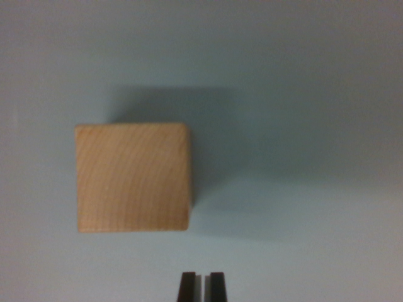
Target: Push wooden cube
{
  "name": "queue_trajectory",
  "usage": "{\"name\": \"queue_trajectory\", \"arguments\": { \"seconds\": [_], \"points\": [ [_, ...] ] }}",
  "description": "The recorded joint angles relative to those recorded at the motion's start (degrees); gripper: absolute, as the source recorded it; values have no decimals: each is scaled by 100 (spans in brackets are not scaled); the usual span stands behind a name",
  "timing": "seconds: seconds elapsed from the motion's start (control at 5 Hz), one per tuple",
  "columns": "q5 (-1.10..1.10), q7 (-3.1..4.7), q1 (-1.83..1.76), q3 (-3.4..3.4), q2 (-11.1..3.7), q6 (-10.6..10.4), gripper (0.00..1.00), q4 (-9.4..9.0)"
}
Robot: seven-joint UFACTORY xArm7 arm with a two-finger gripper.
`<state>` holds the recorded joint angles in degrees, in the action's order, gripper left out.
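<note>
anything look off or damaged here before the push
Nothing stands out. The wooden cube sits flat and intact on the plain surface. The gripper, at the bottom edge, sits apart from it, towards the wrist view's right.

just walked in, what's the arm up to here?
Wrist camera looks straight down on a wooden cube sitting on a plain pale surface. The gripper shows at the bottom edge, its two dark fingertips close together with only a thin gap. It sits below the cube in the picture and off toward the wrist view's right, not touching it. Nothing is held; no contact with the cube yet.
</note>
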<state>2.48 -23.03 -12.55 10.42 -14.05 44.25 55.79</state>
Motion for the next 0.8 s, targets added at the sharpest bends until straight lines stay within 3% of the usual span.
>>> {"name": "queue_trajectory", "arguments": {
  "seconds": [0.2, 0.4, 0.6, 0.8],
  "points": [
    [0, 0, 0, 0, 0, 0, 0, 0],
    [17, -75, -49, 44, -56, -170, 0, -121],
    [17, -75, -49, 44, -56, -170, 0, -121],
    [31, -137, -89, 80, -102, -310, 0, -220]
  ]
}}
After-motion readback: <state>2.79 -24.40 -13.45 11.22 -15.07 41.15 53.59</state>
